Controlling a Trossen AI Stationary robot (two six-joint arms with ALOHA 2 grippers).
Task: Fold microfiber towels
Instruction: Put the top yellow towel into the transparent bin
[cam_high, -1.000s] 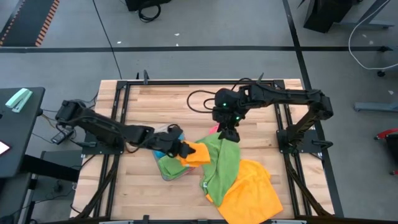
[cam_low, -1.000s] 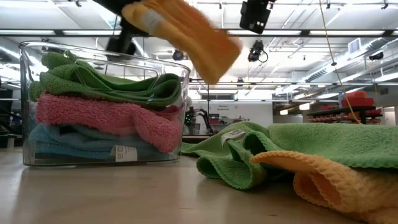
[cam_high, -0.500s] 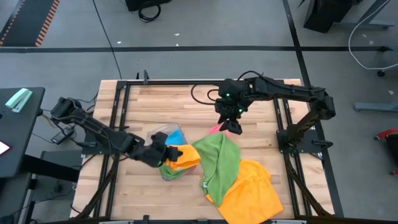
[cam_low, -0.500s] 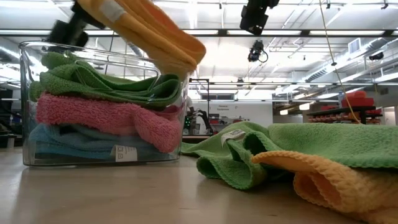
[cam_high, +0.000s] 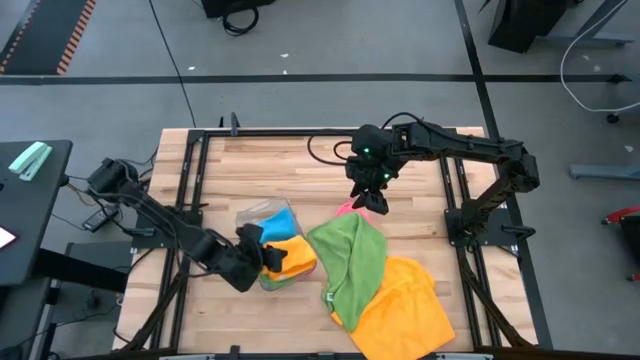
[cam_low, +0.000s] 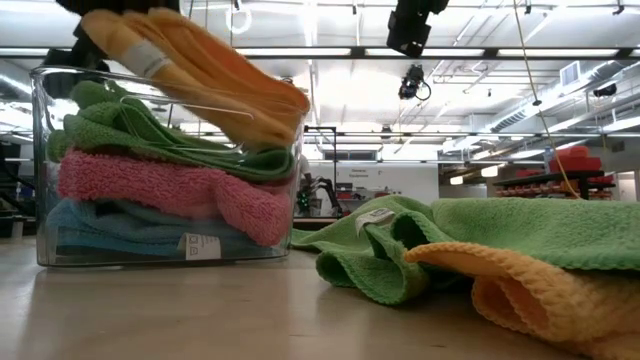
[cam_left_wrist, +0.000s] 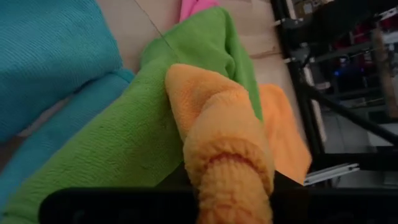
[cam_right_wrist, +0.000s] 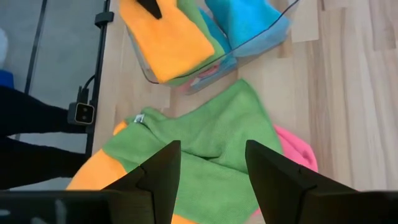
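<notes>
One folded orange towel (cam_high: 291, 254), clamped in the left end effector (cam_high: 268, 256), hangs lengthwise directly over the clear bin (cam_low: 168, 166), while the right end effector (cam_high: 372, 202), fingers apart, waits farther off.

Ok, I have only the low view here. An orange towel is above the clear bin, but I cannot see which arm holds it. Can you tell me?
Observer: The left gripper holds it. It is shut on the folded orange towel, right over the clear bin.
Operator: And where is the right gripper?
Observer: The right gripper hangs open above the table, at the far edge of the loose green towel. It holds nothing.
Operator: Is any towel hidden from me?
Observer: Yes. A pink towel peeks out from under the green towel, below the right gripper.
</notes>
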